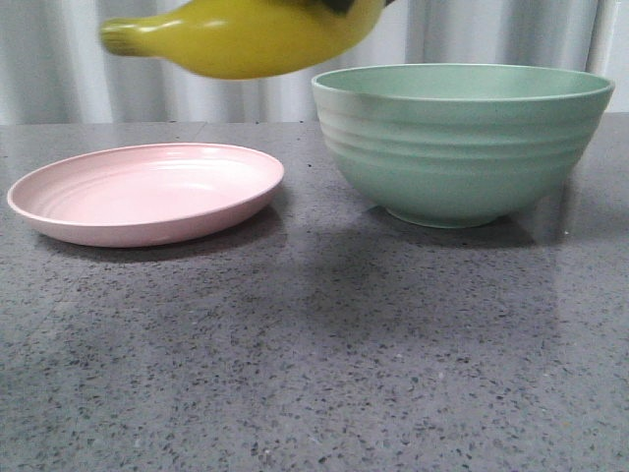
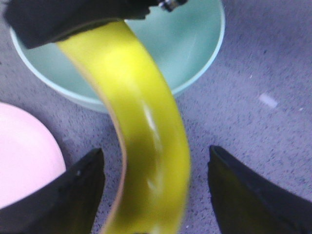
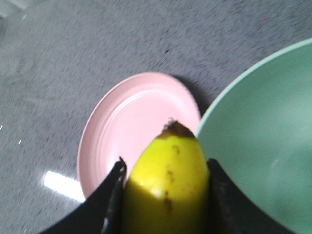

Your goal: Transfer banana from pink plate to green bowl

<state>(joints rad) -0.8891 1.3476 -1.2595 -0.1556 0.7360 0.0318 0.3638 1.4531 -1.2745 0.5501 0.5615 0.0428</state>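
Pink plate (image 1: 145, 193): on the left of the grey speckled table (image 1: 314, 374), flat on the surface, nothing in it; a gap of bare table lies between it and the bowl.

Left gripper (image 2: 156, 195): spread wide, its two dark fingers (image 2: 73, 195) standing apart on either side of the banana with a gap showing between each finger and the fruit; it grips nothing. It does not show in the front view.

Banana (image 1: 246, 34): in the air, clear of plate and table, above the gap between the plate's right edge and the bowl's left rim. The greenish stem end points left, over the plate; the other end runs right, over the near-left part of the bowl's rim, where a dark object covers it. The left wrist view shows it curving from between the open fingers toward the bowl.

Right gripper (image 3: 165, 195): clamped on the banana's dark-tipped end, a black finger (image 3: 111, 204) pressed against each side of the fruit.

Green bowl (image 1: 462, 143): on the right of the table, upright on its small foot, interior bare where visible.
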